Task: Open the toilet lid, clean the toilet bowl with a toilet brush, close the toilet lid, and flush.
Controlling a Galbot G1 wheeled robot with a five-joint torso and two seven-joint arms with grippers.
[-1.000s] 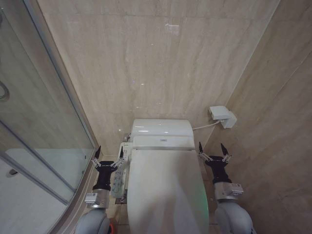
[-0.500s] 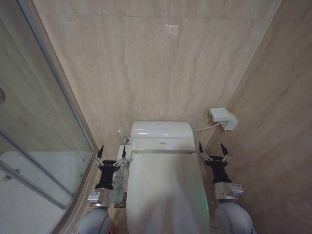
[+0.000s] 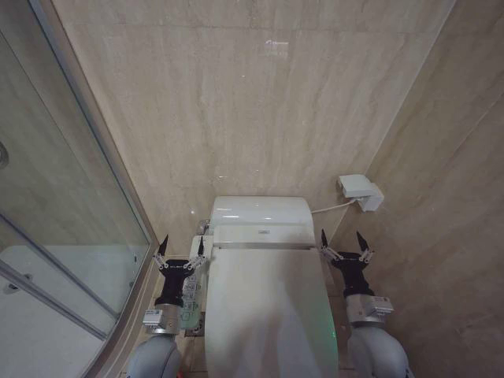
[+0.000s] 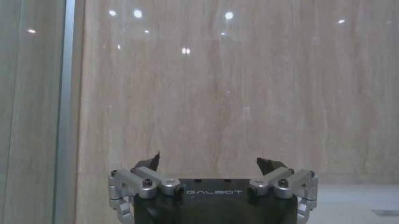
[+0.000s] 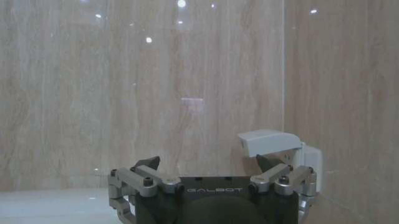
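View has stopped panning right and settles centred on the closed toilet lid (image 3: 268, 307); left gripper (image 3: 180, 246) and right gripper (image 3: 342, 242) flank it, both released, nothing grasped, opening not begun.

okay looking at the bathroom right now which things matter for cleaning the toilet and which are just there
For the job: toilet lid, shut; left gripper and right gripper, both open, one on each side of it.

Just there: wall socket box, shower glass, control panel.
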